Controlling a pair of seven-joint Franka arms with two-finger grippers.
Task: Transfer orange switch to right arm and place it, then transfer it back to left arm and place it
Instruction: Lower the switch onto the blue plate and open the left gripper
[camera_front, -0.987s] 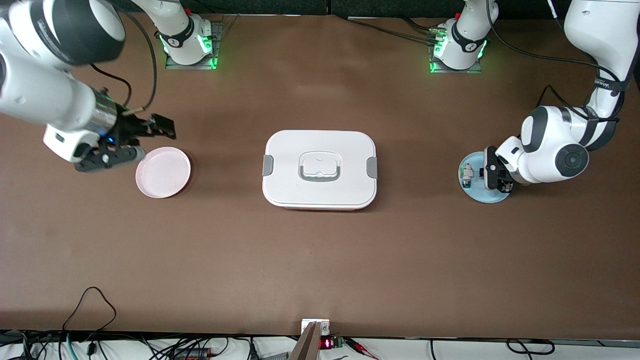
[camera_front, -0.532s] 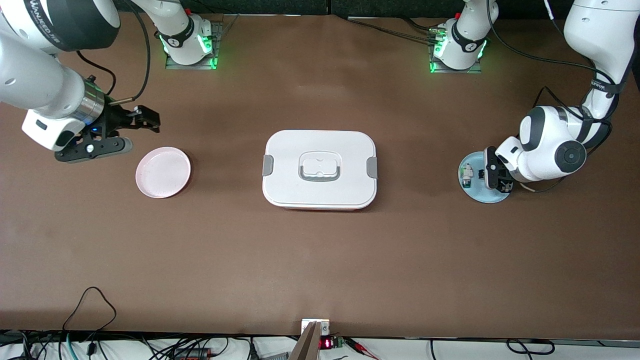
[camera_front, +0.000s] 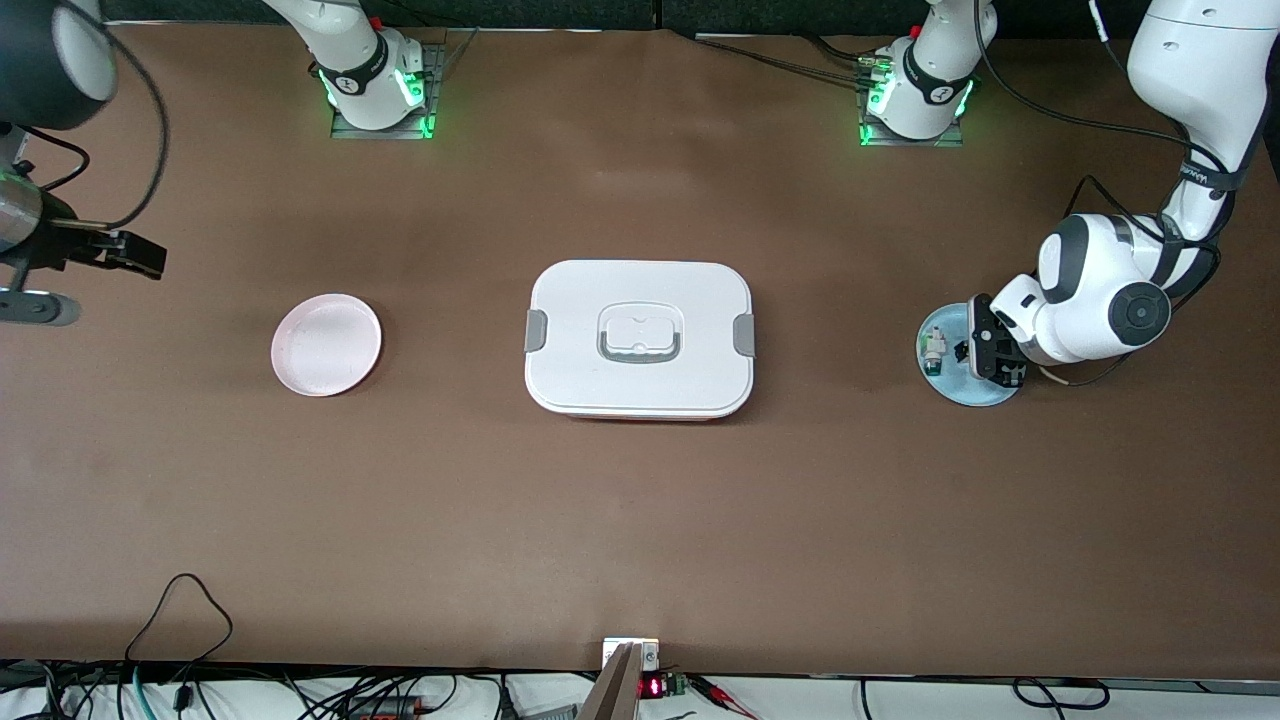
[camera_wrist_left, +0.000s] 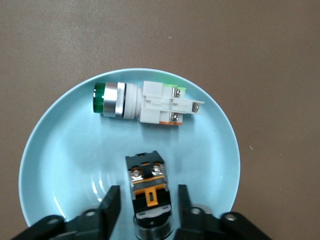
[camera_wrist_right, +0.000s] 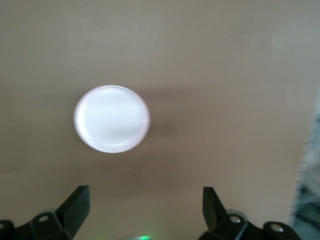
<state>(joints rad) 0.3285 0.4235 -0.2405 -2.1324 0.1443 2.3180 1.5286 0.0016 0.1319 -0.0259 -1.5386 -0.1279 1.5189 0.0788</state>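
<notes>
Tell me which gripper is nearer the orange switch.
Left. The left gripper straddles the orange switch on the blue plate; the right gripper is at the right arm's end.

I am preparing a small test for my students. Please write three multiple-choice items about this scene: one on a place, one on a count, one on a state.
1. Where does the orange switch lie?
A. On the pink plate
B. On the blue plate
C. On the box lid

2. How many components lie on the blue plate?
A. One
B. Two
C. Three

3. How do the right gripper's fingers stand?
A. Wide apart, holding nothing
B. Shut on the switch
C. Shut on the pink plate

Answers:
1 B: the left wrist view shows it there, between the left gripper's fingers.
2 B: the switch and a white-and-green component.
3 A: its wrist view shows only bare table between them, the pink plate lying apart from them.
</notes>
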